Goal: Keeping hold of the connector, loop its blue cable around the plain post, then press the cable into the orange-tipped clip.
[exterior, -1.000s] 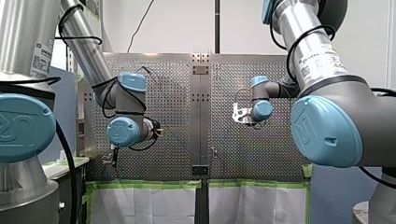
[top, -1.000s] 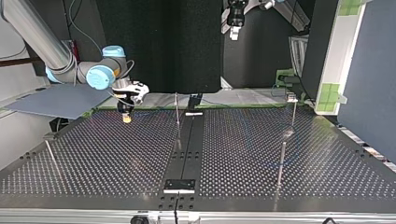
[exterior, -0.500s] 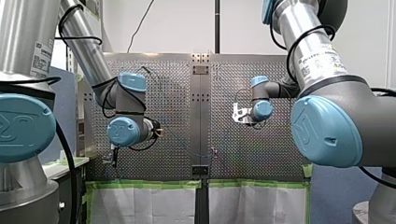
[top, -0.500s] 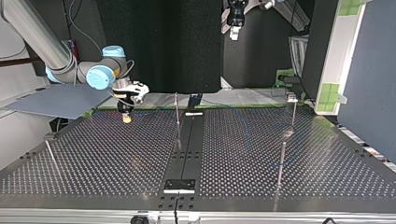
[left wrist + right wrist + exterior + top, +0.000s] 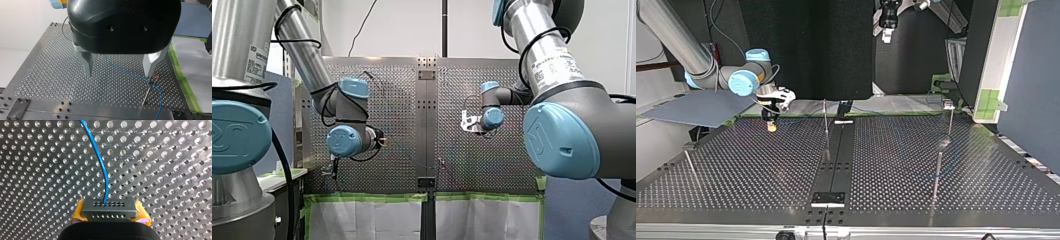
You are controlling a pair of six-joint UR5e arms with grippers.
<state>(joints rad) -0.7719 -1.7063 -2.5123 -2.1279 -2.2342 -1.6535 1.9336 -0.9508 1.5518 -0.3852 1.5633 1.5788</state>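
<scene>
Nothing has moved in the last second: your right tool [image 5: 109, 213] stays clenched on the connector [image 5: 108, 206], close to the desk [image 5: 37, 170], with the blue cable [image 5: 100, 157] trailing ahead. The left tool [image 5: 118, 72] hangs released above the orange-tipped clip [image 5: 153, 78], which the cable reaches. I judge this a pause, with the routing unfinished. The arm stickers [image 5: 256, 60] are unreadable.

Green tape [image 5: 362, 198] lines one edge of the perforated table [image 5: 507, 170], white sheeting [image 5: 362, 220] just beyond.
</scene>
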